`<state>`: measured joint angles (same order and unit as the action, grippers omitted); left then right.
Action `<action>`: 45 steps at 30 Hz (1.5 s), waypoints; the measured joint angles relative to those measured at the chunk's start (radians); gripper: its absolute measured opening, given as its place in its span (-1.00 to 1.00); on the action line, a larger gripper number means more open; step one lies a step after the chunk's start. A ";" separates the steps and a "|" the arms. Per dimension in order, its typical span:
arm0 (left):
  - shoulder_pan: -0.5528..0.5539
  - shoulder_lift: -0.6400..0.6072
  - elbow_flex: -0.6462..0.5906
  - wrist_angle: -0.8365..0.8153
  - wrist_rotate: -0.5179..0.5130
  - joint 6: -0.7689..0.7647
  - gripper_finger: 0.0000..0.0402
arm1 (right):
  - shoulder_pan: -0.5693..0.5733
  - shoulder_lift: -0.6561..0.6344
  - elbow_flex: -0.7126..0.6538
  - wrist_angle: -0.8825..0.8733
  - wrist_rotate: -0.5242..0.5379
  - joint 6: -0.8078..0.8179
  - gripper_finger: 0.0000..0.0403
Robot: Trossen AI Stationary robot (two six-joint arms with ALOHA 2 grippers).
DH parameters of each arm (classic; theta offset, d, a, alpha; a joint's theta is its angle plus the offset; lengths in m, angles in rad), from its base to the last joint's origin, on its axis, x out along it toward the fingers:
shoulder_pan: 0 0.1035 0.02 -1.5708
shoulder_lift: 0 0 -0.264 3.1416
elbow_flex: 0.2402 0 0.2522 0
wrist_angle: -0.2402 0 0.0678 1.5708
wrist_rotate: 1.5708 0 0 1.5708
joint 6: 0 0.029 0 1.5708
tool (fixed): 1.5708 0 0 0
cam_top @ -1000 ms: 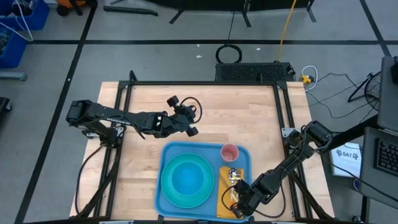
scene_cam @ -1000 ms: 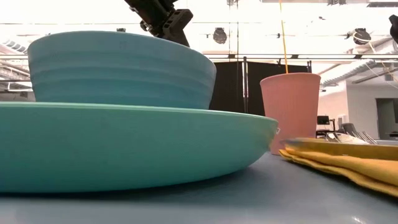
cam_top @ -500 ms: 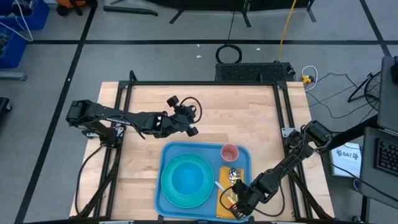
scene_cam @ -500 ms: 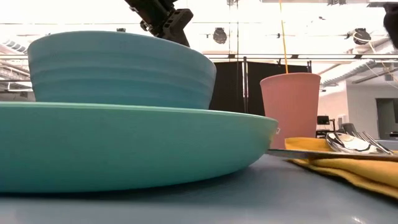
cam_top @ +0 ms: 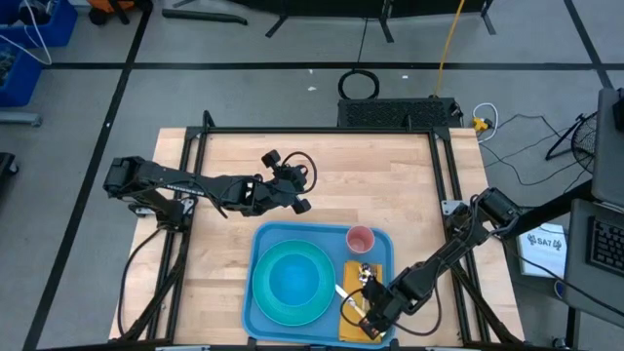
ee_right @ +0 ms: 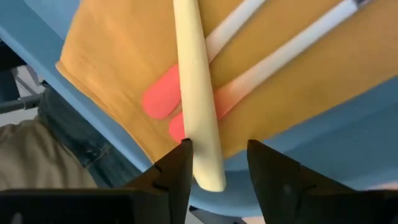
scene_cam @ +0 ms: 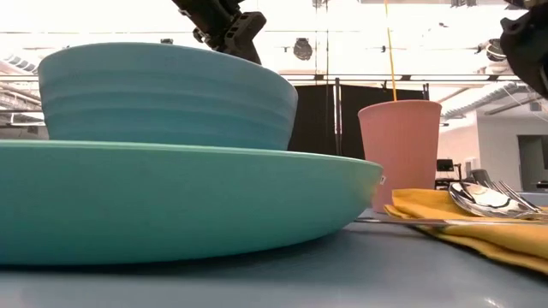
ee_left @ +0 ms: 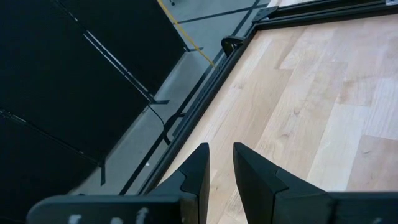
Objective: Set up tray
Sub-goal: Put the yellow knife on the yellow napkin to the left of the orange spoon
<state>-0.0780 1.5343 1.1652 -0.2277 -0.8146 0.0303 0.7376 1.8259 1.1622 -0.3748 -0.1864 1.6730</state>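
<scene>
**Cutlery down on the napkin, right pincer letting go**

Since the earlier frame the cream-handled knife (ee_right: pixel 198 99) has swung to lie aslant off the napkin (cam_top: pixel 353 314) toward the plate (cam_top: pixel 291 282), and the right pincer (cam_top: pixel 370 314) has parted its fingers; at the lower right of the high view it sits low over the napkin, released, the handle loose between the fingers and not gripped. Nearest the bottom of the frame lies the tray (cam_top: pixel 258 322), on the near middle of the desk (cam_top: pixel 322 185); it carries plate, bowl (scene_cam: pixel 163 94), napkin, spoon (scene_cam: pixel 488 198) and pink cup (cam_top: pixel 361 239). Farther up, left of centre, the left pincer (cam_top: pixel 300 200) hangs idle over bare wood, its fingers narrowly apart on nothing.

Risk, as I judge it: a careless lift could snag the handle or drag the soft cloth, scattering cutlery; the smooth tray would let things slide. Plastics look hard and glossy; the napkin folded and limp; the spoon mirror-bright.
</scene>
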 joint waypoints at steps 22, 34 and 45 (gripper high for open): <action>-0.104 0.006 0.000 -0.055 0.585 0.137 -0.62 | -0.019 -0.295 -0.027 0.030 0.591 -0.412 -0.33; -0.259 0.207 0.121 -0.105 0.744 0.138 -0.62 | -0.036 -0.565 -0.026 0.075 1.071 -1.163 -0.32; -0.279 0.580 0.683 -0.568 0.779 0.200 -0.29 | -0.070 -0.624 -0.038 0.055 1.073 -1.362 -0.32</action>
<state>-0.3573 2.1142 1.8479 -0.7958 -0.0360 0.2302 0.6678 1.2020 1.1242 -0.3200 0.8871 0.3109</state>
